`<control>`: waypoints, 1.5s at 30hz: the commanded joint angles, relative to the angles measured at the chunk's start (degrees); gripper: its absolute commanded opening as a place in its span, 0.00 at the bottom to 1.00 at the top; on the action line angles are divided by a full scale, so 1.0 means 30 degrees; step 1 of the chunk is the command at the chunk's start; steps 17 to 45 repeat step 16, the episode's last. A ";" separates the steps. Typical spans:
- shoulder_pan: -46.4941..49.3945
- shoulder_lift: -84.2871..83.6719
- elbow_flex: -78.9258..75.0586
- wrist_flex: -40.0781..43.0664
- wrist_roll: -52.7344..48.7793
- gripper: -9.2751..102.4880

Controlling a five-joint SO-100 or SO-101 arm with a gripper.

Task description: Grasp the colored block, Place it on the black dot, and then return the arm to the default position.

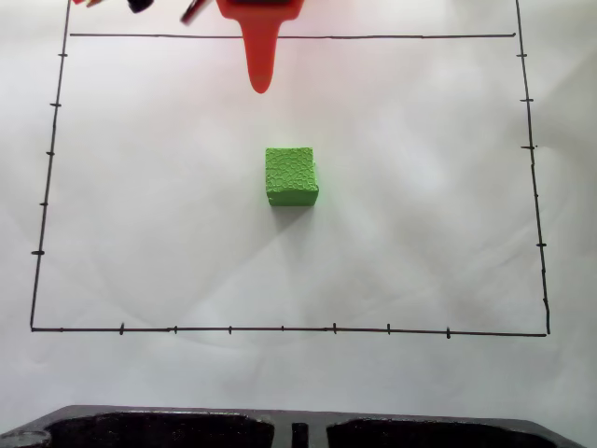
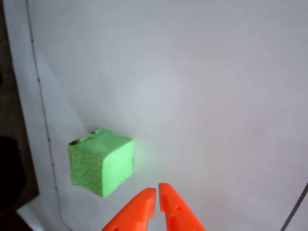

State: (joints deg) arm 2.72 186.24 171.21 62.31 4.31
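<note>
Claw tips pressed together, holding nothing; green block just beside, untouched.

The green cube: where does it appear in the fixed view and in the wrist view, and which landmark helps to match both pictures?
Fixed view: the green cube sits near the centre of the white sheet, below the orange finger.
Wrist view: lower left, left of the gripper.
Shared landmark: the black border line with tick marks.

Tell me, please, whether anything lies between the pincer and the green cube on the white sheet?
Nothing visible does. In the fixed view only bare white sheet separates the orange finger from the green cube. In the wrist view the pincer, tips nearly together, sits apart from the cube with blank sheet between.
</note>
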 commanded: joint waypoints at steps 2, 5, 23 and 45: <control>-0.0029 0.0352 -0.0088 -0.0205 -0.0117 0.08; -0.0146 0.0352 -0.0088 -0.0205 -0.0293 0.08; -0.0146 0.0352 -0.0088 -0.0205 -0.0293 0.08; -0.0146 0.0352 -0.0088 -0.0205 -0.0293 0.08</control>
